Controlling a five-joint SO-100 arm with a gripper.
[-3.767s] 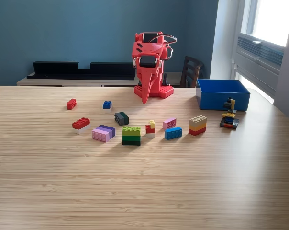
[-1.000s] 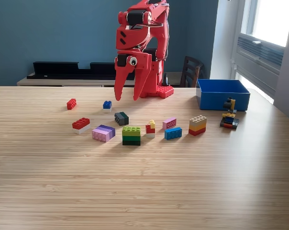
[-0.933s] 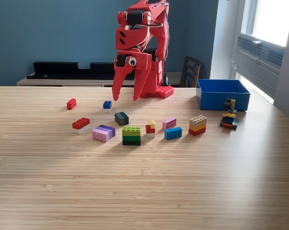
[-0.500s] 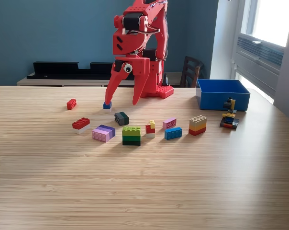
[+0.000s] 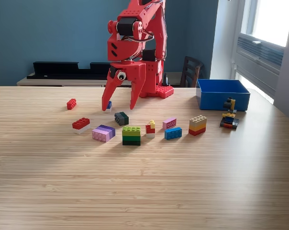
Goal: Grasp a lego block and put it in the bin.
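One dark green block (image 5: 121,118) lies on the desk (image 5: 144,182) just below the red gripper (image 5: 118,104), whose jaws hang spread and empty above it. A small blue block (image 5: 108,105) is partly hidden behind one fingertip. Around these lie two red blocks (image 5: 71,103), one purple block (image 5: 103,132), one green stack (image 5: 131,135), one pink block (image 5: 169,123), one blue brick (image 5: 173,133) and one tan-topped stack (image 5: 197,125). One blue bin (image 5: 222,94) stands well apart at the exterior view's right
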